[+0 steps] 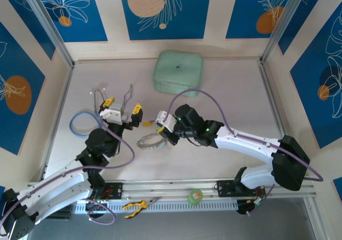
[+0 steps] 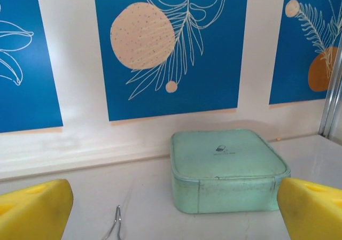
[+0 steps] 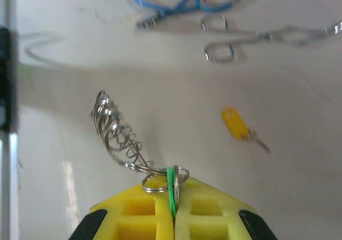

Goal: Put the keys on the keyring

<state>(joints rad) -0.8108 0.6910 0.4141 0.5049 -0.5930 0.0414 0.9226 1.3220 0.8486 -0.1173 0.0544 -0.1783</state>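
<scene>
1. Two tools meet mid-counter in the top view. The left tool (image 1: 123,106) stands released, its yellow fingers spread around nothing, just left of the keyring (image 1: 149,142). The right tool (image 1: 162,125) reaches the ring's far edge. A yellow key (image 1: 146,124) lies loose on the counter (image 1: 230,101) between the two tools, probably waiting its turn. A mint case (image 1: 178,71) sits well behind them.

2. From the left wrist, the left tool (image 2: 172,213) shows its yellow pads at opposite edges of the picture, wide apart with nothing between them. It faces the mint case (image 2: 227,168) and the back wall, so this arm seems to be standing clear rather than working.

3. From the right wrist, the right tool (image 3: 173,213) is clenched on the green key (image 3: 171,184), seen edge-on between the pads with a small silvery loop beside it. The keyring (image 3: 117,136) rises tilted to the left of that pinch, with the green key already threaded on. The yellow key (image 3: 235,123) lies apart on the counter, not yet on the ring.
</scene>
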